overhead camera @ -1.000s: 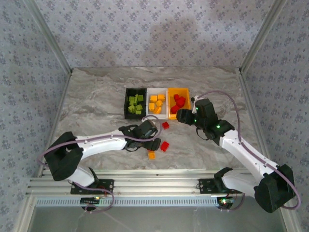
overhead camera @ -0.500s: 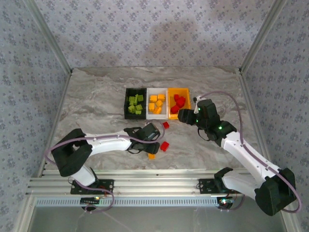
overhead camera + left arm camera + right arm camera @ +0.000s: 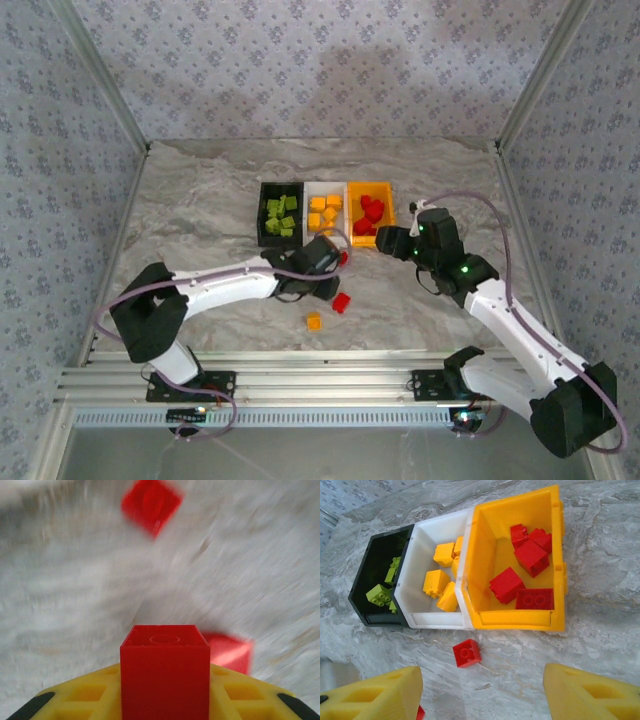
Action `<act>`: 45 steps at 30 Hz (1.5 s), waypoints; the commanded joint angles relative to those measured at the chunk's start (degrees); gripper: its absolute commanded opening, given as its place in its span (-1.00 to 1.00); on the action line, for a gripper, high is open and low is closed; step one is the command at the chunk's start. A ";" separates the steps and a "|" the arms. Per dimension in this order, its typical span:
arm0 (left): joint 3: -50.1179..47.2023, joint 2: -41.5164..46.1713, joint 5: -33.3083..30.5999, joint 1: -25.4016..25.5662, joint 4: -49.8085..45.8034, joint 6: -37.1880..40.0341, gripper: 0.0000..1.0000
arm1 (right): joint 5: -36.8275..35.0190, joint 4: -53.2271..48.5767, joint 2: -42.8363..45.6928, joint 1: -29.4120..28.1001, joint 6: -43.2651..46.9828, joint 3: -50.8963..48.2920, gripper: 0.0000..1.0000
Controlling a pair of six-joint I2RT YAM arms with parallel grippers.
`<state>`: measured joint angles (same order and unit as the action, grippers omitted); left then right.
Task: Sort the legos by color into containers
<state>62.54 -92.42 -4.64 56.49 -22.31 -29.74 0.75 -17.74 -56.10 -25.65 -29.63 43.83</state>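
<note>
Left tool (image 3: 165,702) clamps red lego (image 3: 165,667); table (image 3: 75,605) blurred. Right tool (image 3: 482,695) gaping, empty.

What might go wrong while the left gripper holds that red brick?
The red brick may slip from the left gripper on the way. The right gripper hovers by the orange-yellow bin holding the reds, so the two might collide there. A loose red brick in front of it might get knocked.
</note>
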 commanded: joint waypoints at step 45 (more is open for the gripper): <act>-12.75 24.98 -7.22 -7.71 4.14 -6.60 0.99 | -2.47 1.76 -23.75 -24.42 -4.99 -0.11 0.43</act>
<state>53.76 -71.18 -8.25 48.53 -17.04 -32.99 2.39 -15.99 -76.88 -48.93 -33.08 40.66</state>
